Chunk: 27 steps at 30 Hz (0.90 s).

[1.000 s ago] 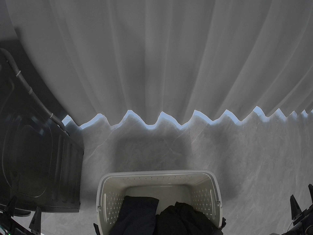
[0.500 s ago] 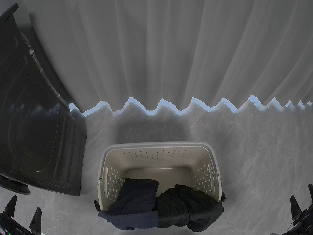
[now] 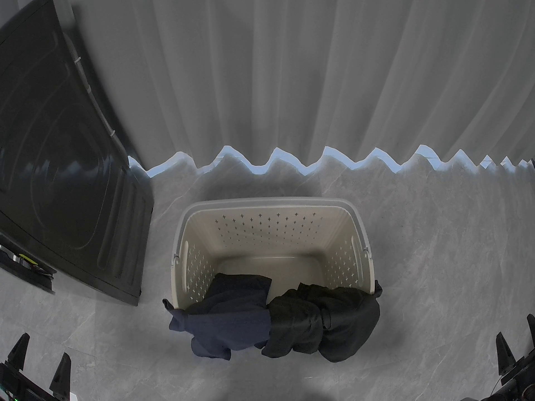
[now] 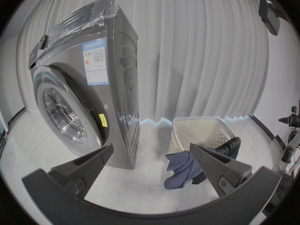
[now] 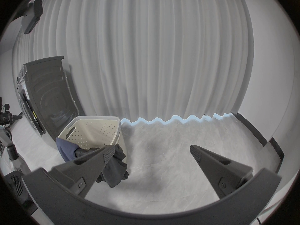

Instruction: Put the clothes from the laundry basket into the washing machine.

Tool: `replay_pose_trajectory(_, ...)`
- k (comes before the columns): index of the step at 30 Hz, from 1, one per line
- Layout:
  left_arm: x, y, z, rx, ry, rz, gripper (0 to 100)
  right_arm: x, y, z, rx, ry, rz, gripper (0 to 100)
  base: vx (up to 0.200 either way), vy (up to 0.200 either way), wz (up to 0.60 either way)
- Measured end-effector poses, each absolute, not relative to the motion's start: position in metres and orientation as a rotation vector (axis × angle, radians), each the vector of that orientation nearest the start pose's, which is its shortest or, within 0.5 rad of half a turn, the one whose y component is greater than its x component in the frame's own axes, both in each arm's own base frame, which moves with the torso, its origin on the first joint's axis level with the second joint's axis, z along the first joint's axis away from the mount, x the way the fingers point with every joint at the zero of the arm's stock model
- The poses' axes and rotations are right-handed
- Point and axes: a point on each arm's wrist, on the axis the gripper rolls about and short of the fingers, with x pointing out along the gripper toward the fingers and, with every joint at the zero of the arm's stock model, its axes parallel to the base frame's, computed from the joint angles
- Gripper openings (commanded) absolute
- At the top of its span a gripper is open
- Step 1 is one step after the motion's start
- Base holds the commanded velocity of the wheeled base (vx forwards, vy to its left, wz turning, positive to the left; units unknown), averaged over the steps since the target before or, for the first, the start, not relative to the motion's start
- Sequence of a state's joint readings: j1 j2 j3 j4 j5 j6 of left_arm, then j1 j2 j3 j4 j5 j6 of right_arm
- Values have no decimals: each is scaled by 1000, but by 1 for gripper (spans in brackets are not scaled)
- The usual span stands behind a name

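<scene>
Grey marbled floor (image 3: 446, 240), with a white curtain (image 3: 312, 68) hung behind.

- Laundry basket (image 3: 267, 226): cream, perforated. It is set on the floor near the washing machine (image 3: 61, 162), apart from it.
- Clothes: a navy garment (image 3: 228, 318) and a black garment (image 3: 329, 318) are draped side by side over the near rim, touching.
- Round door (image 4: 62, 116): seen ajar on the machine's front.
- Left gripper (image 4: 150, 147): jaws apart, nothing held, short of the basket.
- Right gripper (image 5: 150, 147): jaws apart, nothing held.
- Change: against the earlier head frames the whole picture is shifted. Basket, machine and curtain hem alike are placed higher, and the overhanging garments are now shown in full. A camera move is judged, not a move of the things.
- Task: nothing is judged loaded yet. The garments are now well presented for a first grasp at the near rim, and the door is judged to be open already.
</scene>
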<state>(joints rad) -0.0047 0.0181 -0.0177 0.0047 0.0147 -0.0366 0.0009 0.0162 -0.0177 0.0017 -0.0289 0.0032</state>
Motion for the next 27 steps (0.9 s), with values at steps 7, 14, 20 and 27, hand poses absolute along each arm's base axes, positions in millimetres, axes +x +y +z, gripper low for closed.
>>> replay_pose_trajectory(7, -23, 0, 80, -37, 4, 11, 100, -23, -1, 81, 3, 0, -28, 100, -200, 0, 0)
replay_pose_trajectory(14, -23, 0, 80, -37, 4, 11, 100, -23, -1, 81, 3, 0, -27, 100, -57, 0, 0)
replay_pose_trajectory(20, -23, 0, 80, -37, 4, 10, 100, -23, -1, 81, 3, 0, -28, 100, 0, 0, 0)
replay_pose_trajectory(27, -23, 0, 80, -32, 5, 8, 100, -23, -1, 81, 3, 0, -27, 100, 0, 171, 0)
